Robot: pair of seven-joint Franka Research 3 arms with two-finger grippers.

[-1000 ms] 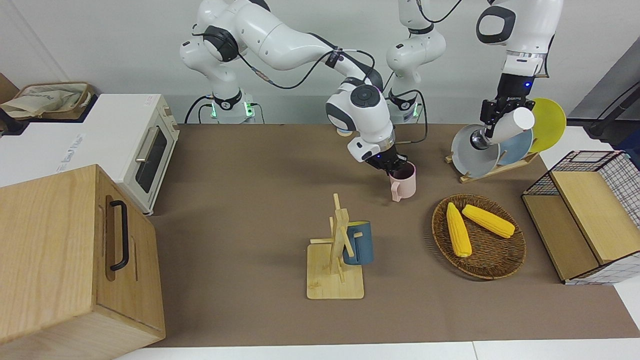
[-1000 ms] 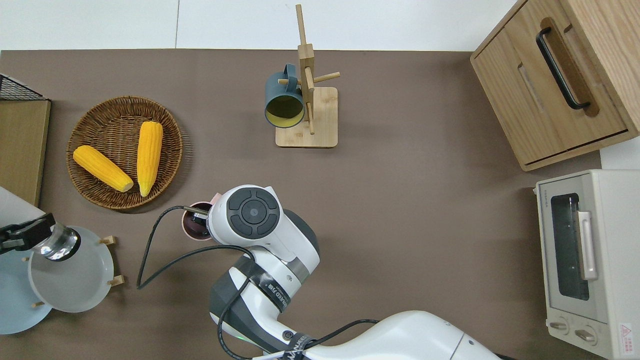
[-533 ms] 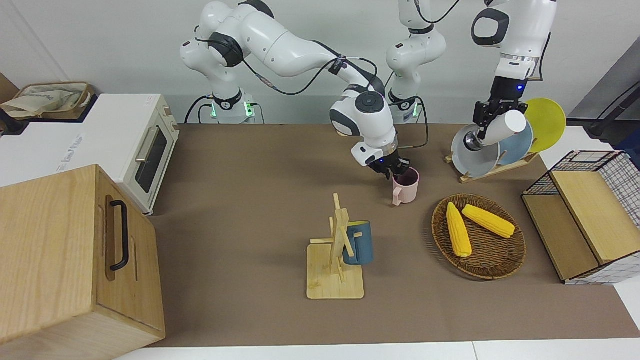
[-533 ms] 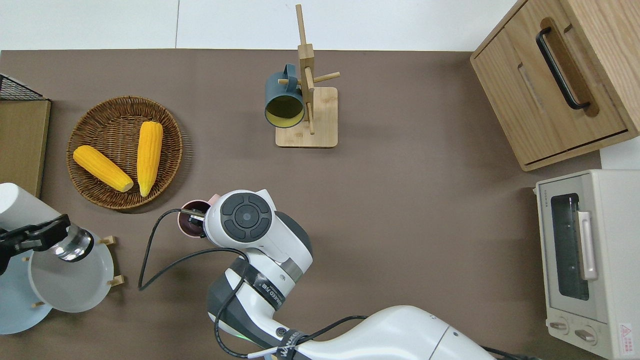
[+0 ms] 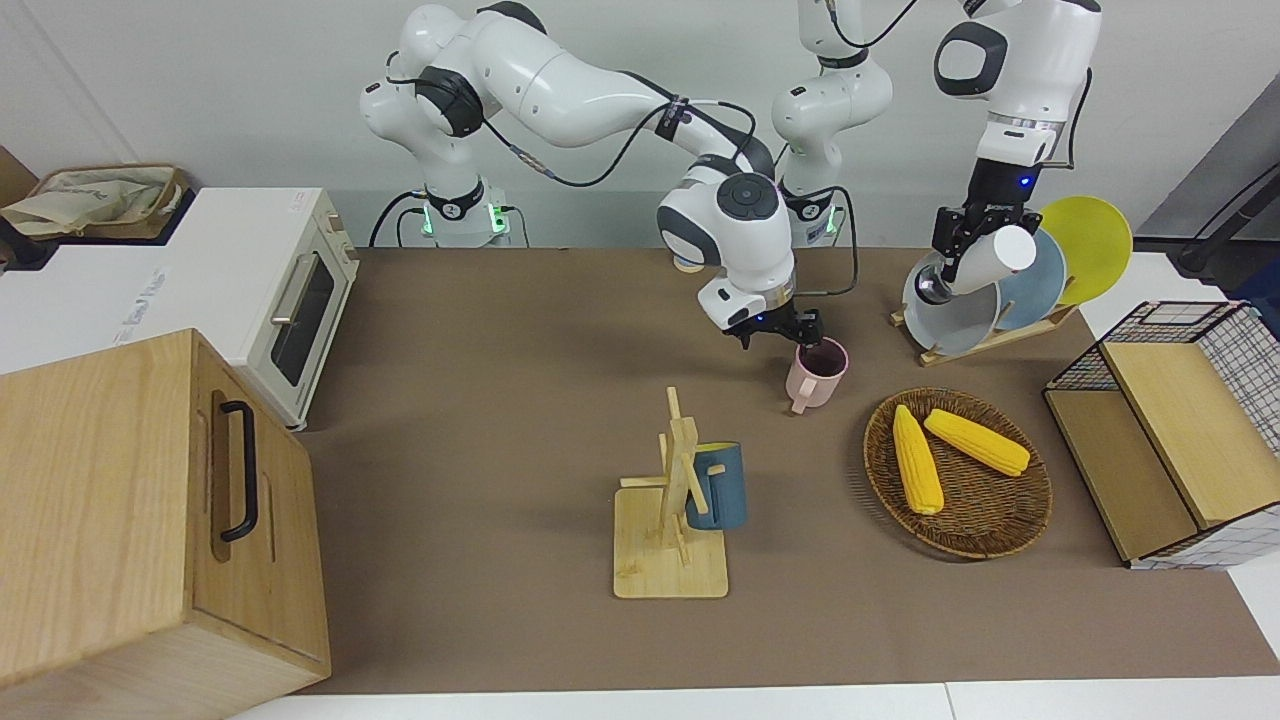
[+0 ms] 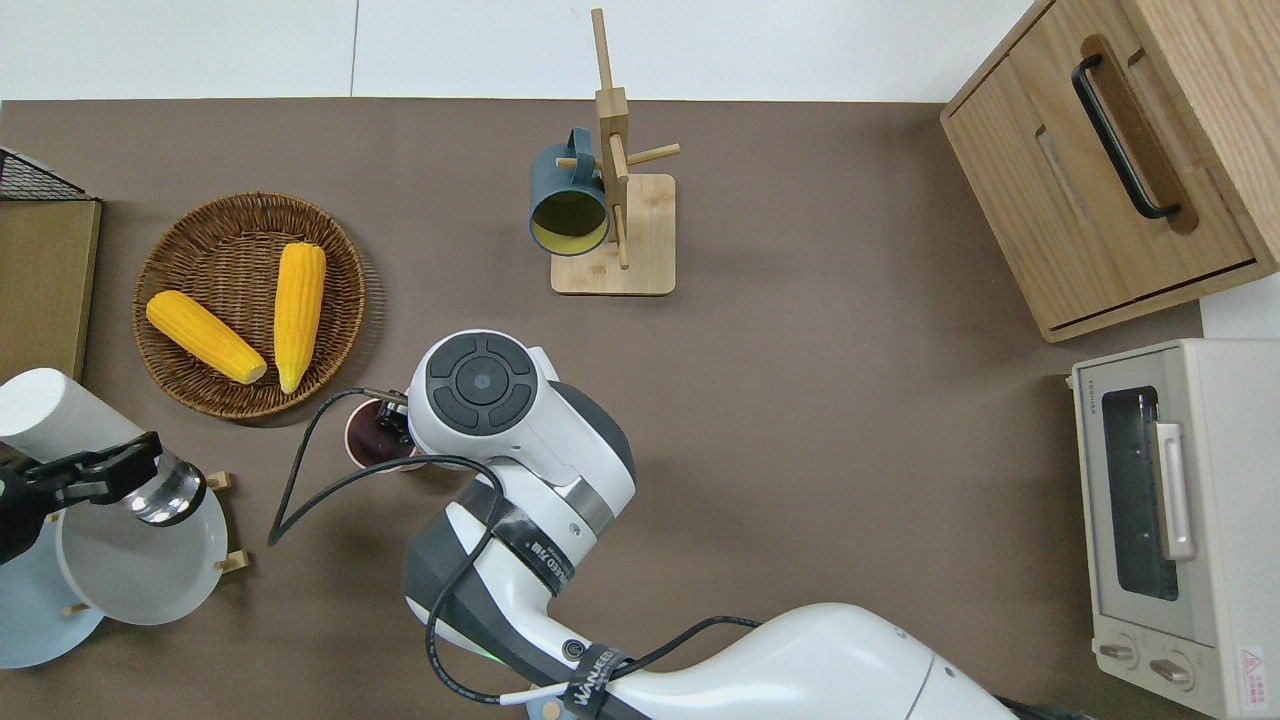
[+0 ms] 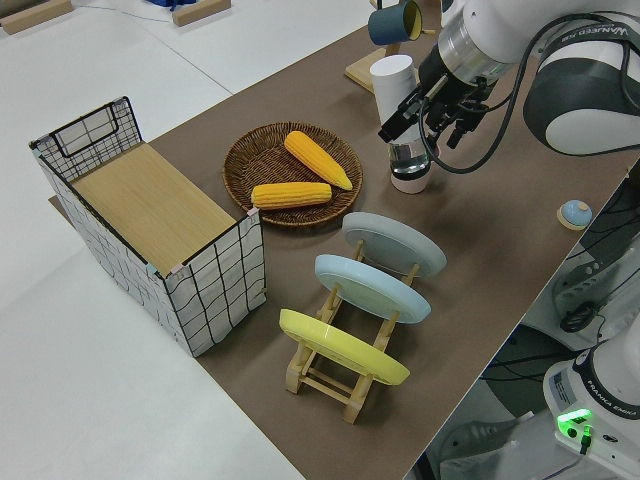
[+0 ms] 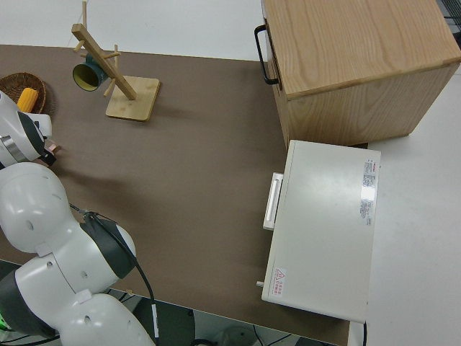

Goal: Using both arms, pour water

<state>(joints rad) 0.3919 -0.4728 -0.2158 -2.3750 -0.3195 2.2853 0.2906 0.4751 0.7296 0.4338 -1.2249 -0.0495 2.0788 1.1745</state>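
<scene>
While the pour itself is judged not yet begun, the two vessels are still apart; in the front view the right gripper (image 5: 790, 338) is seen opening and letting go of a pink mug (image 5: 818, 373), which stands on the table below it with its handle turned away from the robots; the left gripper (image 5: 962, 252) is closed round a white bottle (image 5: 985, 262) with a silver end, held aslant over the plate rack (image 5: 985, 335), and a gap remains between bottle and mug; the mug's inside looks dark, but whether anything is in it cannot be told.

In the overhead view the left gripper (image 6: 80, 478) is found over the grey plate (image 6: 140, 565), the white bottle (image 6: 55, 415) reaching from it toward the wicker basket (image 6: 175, 245); the pink mug (image 6: 370, 440) is only partly shown beside the right arm's wrist, and the right gripper is hidden under that wrist.

In the left side view the white bottle (image 7: 395, 90) stands nearly upright in the left gripper (image 7: 428, 100), with the pink mug (image 7: 410, 180) low beneath it.

In the right side view little more than the right arm's own links is offered.

The next move is judged to call for the bottle's mouth to be brought over the mug's opening, the mug left standing, and the bottle tipped slowly; a tilted mug could let water spill.
</scene>
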